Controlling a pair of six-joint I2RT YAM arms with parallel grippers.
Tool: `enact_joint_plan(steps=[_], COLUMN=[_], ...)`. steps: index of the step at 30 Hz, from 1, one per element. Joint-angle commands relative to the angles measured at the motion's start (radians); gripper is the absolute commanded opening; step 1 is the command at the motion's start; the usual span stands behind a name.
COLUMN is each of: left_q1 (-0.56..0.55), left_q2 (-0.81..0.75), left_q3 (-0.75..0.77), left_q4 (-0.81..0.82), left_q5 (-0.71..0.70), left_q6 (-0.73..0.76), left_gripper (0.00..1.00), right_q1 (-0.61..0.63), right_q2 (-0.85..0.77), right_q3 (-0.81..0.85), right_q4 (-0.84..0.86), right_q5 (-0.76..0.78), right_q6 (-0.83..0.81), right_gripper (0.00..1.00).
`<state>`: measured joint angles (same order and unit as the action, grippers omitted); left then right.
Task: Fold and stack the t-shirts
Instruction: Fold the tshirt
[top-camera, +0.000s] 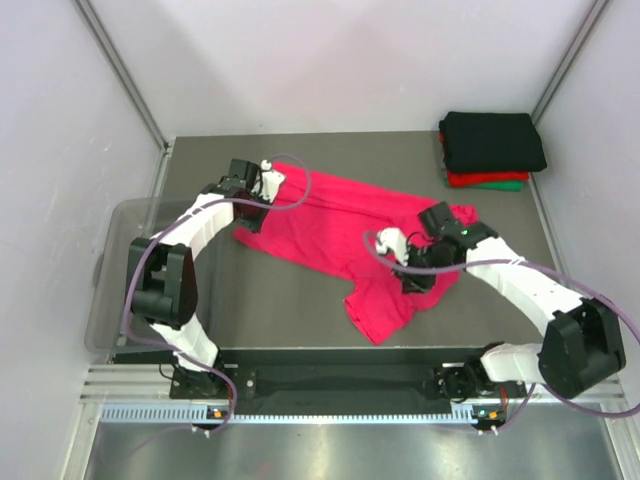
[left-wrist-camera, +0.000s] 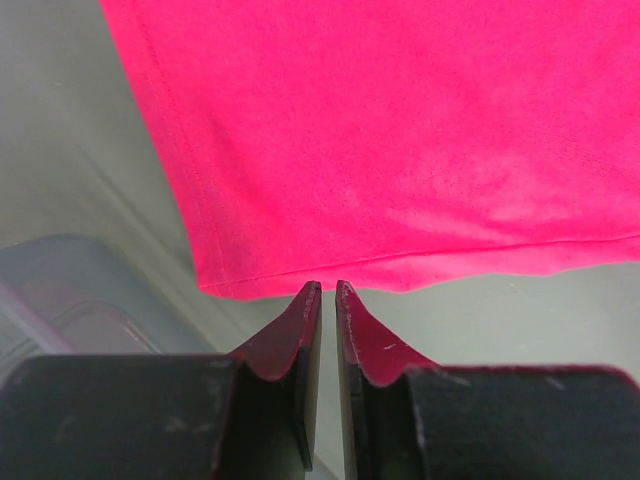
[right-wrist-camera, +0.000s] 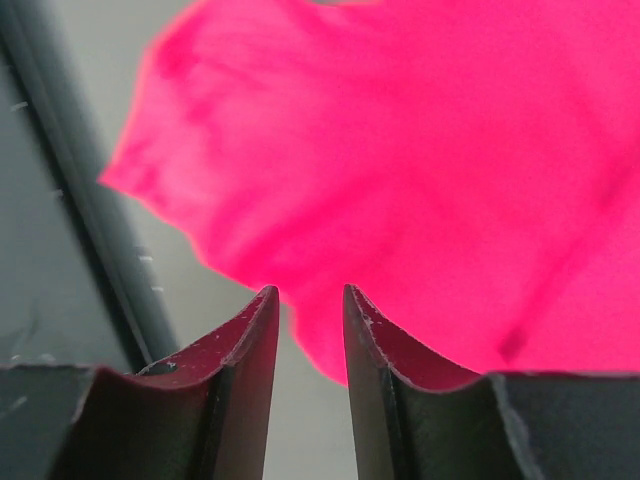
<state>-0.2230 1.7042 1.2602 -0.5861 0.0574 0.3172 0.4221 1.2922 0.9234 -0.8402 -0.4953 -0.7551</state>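
A magenta-pink t-shirt (top-camera: 330, 225) lies spread and rumpled across the middle of the table. Folded black (top-camera: 492, 140), red (top-camera: 485, 179) and green (top-camera: 500, 186) t-shirts are stacked at the back right, black on top. My left gripper (top-camera: 251, 218) hovers at the pink shirt's left corner. In the left wrist view its jaws (left-wrist-camera: 328, 288) are almost touching and empty, tips just short of the hem (left-wrist-camera: 400, 130). My right gripper (top-camera: 417, 282) is over the shirt's right part. In the right wrist view it (right-wrist-camera: 310, 292) is slightly open and empty above the cloth (right-wrist-camera: 430, 170).
A clear plastic bin (top-camera: 118, 270) stands on the table's left part and shows in the left wrist view (left-wrist-camera: 70, 290). The table's dark front rail (right-wrist-camera: 60, 200) runs by the right gripper. Grey enclosure walls (top-camera: 60, 120) surround the table.
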Motion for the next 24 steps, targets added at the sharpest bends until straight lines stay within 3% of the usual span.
enact_joint_plan(steps=[1,9,12,16,17,21,24], left_q1=[0.005,0.007,0.007,0.007,0.010,0.019,0.025], left_q2=[0.028,0.117,0.158,0.244,0.268,0.448,0.557], left_q3=[0.028,0.126,0.267,0.424,0.468,0.806,0.899], left_q4=[0.023,-0.012,-0.047,-0.057,-0.070,-0.184,-0.189], left_q5=[-0.021,-0.025,-0.008,0.005,0.009,0.028,0.033], left_q6=[0.019,0.020,0.017,-0.019,-0.036,-0.130,-0.168], left_gripper=[0.17,0.16,0.18,0.33,0.45,0.46,0.47], right_q1=[0.131,0.172,0.143,0.029,0.003,-0.130,-0.207], right_q2=[-0.065,-0.039,-0.045,-0.059,-0.062,-0.022,0.021], right_q3=[-0.037,-0.061,-0.041,-0.005,0.003,0.074,0.152], right_q4=[0.073,0.194,0.249,0.348,0.387,0.417,0.391], right_q5=[-0.003,0.119,0.135,0.167,0.173,0.170,0.140], right_q6=[0.005,0.014,0.049,0.132,0.146,0.217,0.250], right_gripper=[0.33,0.31,0.31,0.34,0.34,0.39,0.39])
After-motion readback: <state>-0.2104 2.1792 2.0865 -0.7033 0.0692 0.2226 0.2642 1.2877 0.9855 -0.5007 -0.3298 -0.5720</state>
